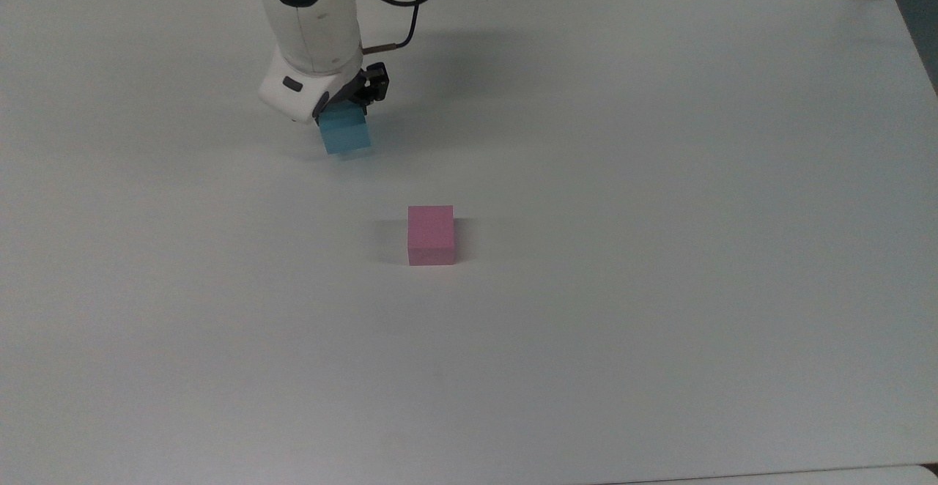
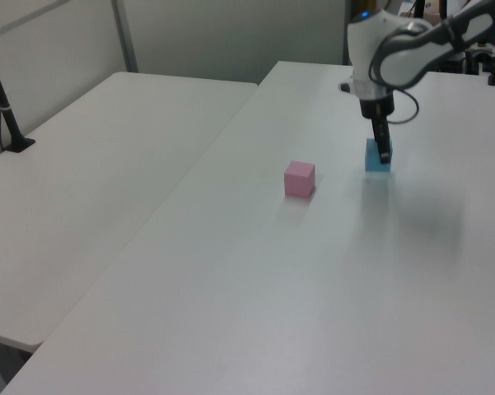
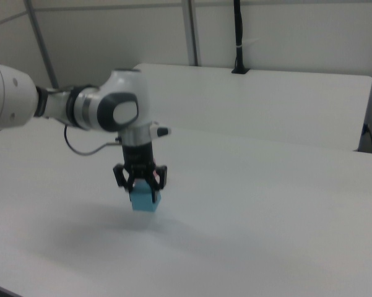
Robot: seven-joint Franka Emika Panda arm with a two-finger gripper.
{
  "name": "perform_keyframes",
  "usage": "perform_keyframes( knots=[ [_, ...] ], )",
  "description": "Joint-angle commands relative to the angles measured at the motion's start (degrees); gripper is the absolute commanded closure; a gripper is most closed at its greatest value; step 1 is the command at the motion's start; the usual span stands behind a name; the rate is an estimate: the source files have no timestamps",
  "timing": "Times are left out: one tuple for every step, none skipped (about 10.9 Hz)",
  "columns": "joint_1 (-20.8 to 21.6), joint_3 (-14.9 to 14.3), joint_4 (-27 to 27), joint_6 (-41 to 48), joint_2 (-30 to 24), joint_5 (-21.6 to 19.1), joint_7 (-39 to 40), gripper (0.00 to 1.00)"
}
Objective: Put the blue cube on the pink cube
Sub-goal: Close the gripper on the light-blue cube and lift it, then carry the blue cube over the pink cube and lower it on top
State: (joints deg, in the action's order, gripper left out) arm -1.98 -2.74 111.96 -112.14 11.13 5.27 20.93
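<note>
Gripping blue cube (image 1: 345, 133): claw (image 3: 140, 185) clamped on it | pink cube (image 1: 431, 234): apart, alone on tabletop (image 1: 659, 177)

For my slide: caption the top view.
Panda gripper closed on the blue cube, the pink cube waiting apart on the table.

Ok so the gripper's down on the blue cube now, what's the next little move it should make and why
Probably a straight lift. The gripper looks closed on the blue cube, which is already a little above the table. The pink cube stands apart from it, toward the top view's lower right, with its top bare. Raising the blue cube higher than the pink one first should let it travel across without knocking it.
</note>
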Motion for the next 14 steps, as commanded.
perform_keyframes(
  knots=[
    [0.4, 0.0, -12.1, 9.3, -0.1, -6.6, -1.8, 0.56],
    [0.8, 0.1, -13.9, 9.1, 0.1, -7.4, -3.2, 0.56],
    [2.5, 0.0, -15.5, 8.6, 1.2, -7.5, -5.3, 0.56],
    [3.4, 0.0, -18.3, 8.5, 3.3, -7.4, -7.5, 0.56],
    [4.2, 0.0, -20.9, 8.5, 5.8, -7.0, -10.9, 0.56],
    [5.2, 0.0, -23.1, 7.6, 8.1, -6.9, -13.4, 0.56],
    [6.4, 0.1, -23.7, 6.0, 9.6, -6.8, -14.3, 0.56],
    [7.4, 0.0, -24.4, 4.8, 10.9, -6.7, -14.5, 0.56],
    [7.9, 0.1, -26.3, 4.6, 12.8, -6.7, -14.6, 0.56],
    [8.2, 0.0, -27.3, 4.4, 14.2, -6.6, -14.5, 0.56],
    [8.2, 0.2, -27.8, 3.4, 14.9, -6.6, -14.5, 0.56],
    [8.4, 0.8, -28.1, 3.1, 15.2, -6.7, -15.0, 0.56],
    [8.5, 1.2, -28.2, 1.7, 16.1, -6.6, -16.5, 0.54],
    [8.7, 1.2, -28.1, -0.4, 16.4, -6.2, -17.8, 0.51]
  ],
)
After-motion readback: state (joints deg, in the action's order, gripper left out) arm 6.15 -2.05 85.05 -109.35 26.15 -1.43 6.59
